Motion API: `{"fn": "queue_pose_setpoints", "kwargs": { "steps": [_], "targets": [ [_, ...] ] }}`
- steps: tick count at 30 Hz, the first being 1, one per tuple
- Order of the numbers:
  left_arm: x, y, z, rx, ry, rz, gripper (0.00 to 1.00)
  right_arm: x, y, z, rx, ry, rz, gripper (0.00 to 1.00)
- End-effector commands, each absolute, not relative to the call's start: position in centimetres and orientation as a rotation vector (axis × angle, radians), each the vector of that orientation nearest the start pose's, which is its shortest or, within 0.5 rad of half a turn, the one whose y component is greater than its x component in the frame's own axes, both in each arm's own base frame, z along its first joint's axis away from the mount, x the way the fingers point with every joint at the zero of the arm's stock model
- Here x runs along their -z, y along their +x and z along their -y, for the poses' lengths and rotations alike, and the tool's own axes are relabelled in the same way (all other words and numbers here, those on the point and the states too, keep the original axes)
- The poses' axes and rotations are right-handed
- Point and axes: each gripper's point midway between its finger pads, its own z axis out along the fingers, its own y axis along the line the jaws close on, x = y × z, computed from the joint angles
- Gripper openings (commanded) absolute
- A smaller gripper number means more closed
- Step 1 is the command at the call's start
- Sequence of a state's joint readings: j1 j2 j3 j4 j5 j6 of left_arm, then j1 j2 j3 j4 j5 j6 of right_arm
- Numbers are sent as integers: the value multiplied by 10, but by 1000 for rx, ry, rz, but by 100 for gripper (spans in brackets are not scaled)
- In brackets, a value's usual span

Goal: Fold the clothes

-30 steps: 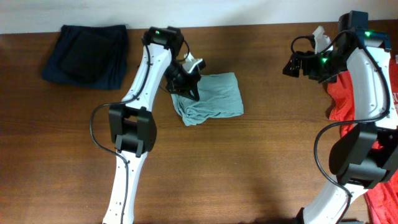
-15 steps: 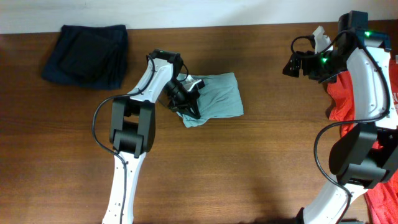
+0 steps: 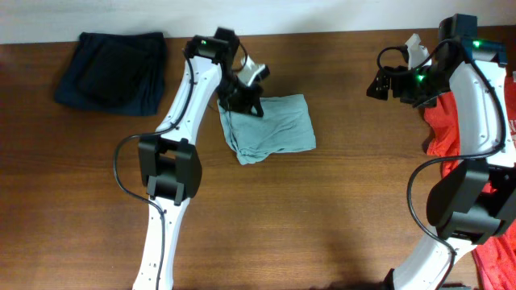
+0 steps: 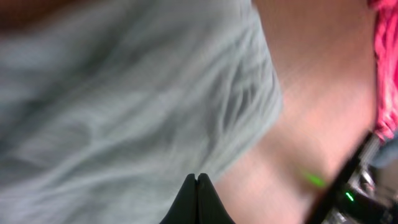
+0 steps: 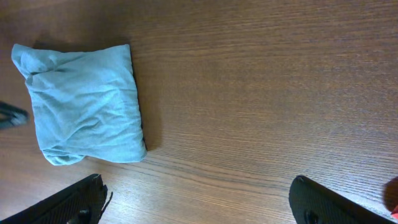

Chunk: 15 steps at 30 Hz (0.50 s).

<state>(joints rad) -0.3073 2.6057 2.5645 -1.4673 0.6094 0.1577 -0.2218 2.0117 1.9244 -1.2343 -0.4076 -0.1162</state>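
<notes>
Cloth lay in three places on the wooden table (image 3: 322,217). The pale grey-teal T-shirt (image 3: 270,127), folded to a rumpled rectangle, sat toward the far middle, well in from the near edge. A dark navy folded garment (image 3: 113,68) lay by the far left corner, and the red T-shirt (image 3: 451,121) ran along the right edge under the right arm.

The left gripper (image 3: 246,103) stood at the teal shirt's far left corner with its fingers (image 4: 198,193) pressed together. The blurred wrist view did not show whether any fabric was caught.

The right gripper (image 3: 379,84) hung spread wide and empty, well apart from the teal shirt. Bare wood stretched between them and across the whole near half.
</notes>
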Motion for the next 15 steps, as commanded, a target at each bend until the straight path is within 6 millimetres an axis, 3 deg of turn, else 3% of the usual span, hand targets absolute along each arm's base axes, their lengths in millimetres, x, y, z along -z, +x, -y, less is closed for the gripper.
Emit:
{"fn": "queue_pose_setpoints", "kwargs": {
  "steps": [1, 6, 11, 15],
  "targets": [
    [-82, 481, 227, 697, 572, -2909, 1, -171, 443, 32, -495, 67, -2776, 99],
    [-55, 494, 219, 690, 470, -2939, 1, -171, 443, 32, -495, 67, -2776, 99],
    [-13, 490, 205, 690, 417, -3038, 1, -171, 443, 32, -495, 67, -2776, 99],
    [3, 485, 202, 702, 397, -3082, 0, -171, 443, 32, -495, 67, -2776, 99]
  ]
}}
